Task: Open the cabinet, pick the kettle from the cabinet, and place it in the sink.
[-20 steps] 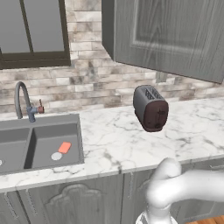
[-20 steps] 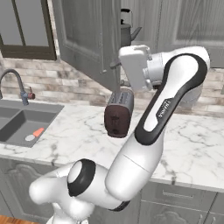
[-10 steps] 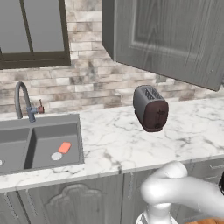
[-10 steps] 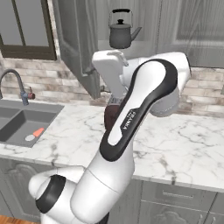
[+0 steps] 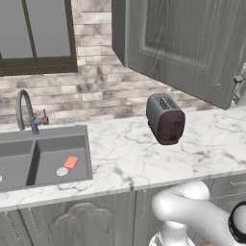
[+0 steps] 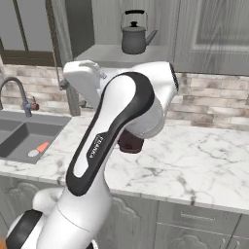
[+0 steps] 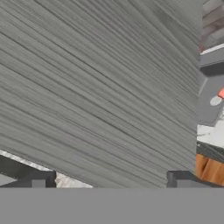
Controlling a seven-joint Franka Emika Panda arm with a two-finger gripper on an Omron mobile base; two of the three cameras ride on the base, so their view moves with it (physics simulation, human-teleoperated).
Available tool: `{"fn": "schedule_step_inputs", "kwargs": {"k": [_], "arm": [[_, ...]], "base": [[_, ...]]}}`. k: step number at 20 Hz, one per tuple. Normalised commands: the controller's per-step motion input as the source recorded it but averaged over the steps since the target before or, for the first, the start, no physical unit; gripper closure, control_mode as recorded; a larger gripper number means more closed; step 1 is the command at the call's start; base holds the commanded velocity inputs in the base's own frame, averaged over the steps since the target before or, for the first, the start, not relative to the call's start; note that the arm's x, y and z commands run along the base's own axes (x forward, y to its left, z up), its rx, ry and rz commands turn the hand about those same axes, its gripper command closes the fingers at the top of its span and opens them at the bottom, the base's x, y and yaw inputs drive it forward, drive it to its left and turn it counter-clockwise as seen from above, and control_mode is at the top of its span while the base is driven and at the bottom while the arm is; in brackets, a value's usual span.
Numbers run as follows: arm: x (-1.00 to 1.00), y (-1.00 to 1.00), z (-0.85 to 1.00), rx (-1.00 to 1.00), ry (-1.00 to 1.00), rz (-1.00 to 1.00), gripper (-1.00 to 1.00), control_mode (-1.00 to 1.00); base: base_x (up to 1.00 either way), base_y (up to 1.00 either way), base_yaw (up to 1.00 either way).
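Note:
The cabinet door [image 5: 178, 43] stands swung wide open over the counter. Inside the open cabinet [image 6: 104, 22] the dark grey kettle [image 6: 134, 39] sits upright on the shelf, untouched. My gripper [image 7: 109, 181] is open, its finger tips [image 7: 40, 178] spread wide close against the door's grey wood-grain face [image 7: 96, 87]. The hand [image 6: 83, 75] hangs at the door's lower edge, left of and below the kettle, and the gripper [image 5: 239, 79] pokes out past the door. The dark double-basin sink [image 5: 45, 139] lies at the left, with its gooseneck faucet [image 5: 23, 108].
A dark grey-and-maroon toaster [image 5: 165, 118] stands on the white marble counter [image 5: 120, 158] below the door, partly behind my arm [image 6: 129, 144]. An orange sponge [image 5: 71, 162] lies in the right basin. A second cabinet door [image 6: 214, 34] is shut. Dark-framed windows [image 5: 36, 33] sit above the sink.
The door has swung further open and the kettle has come into view. My hand has moved left and down along the door.

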Motion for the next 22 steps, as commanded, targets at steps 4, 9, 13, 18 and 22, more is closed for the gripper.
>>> {"fn": "schedule_step_inputs", "kwargs": {"k": [4, 9, 13, 18, 22], "arm": [[-0.12, 0.74, -0.14, 0.0, 0.0, 0.0, -1.0, -1.0], [-0.02, 0.73, -0.12, 0.0, 0.0, 0.0, -1.0, -1.0], [0.0, 0.74, -0.12, 0.0, 0.0, 0.0, -1.0, -1.0], [0.02, 0.71, -0.15, 0.0, 0.02, 0.0, -1.0, -1.0], [0.04, 0.68, -0.16, 0.0, 0.04, 0.0, -1.0, -1.0]], "base": [[0.0, 0.0, 0.0], [0.0, 0.0, 0.0], [0.0, 0.0, 0.0], [0.0, 0.0, 0.0], [0.0, 0.0, 0.0]]}}
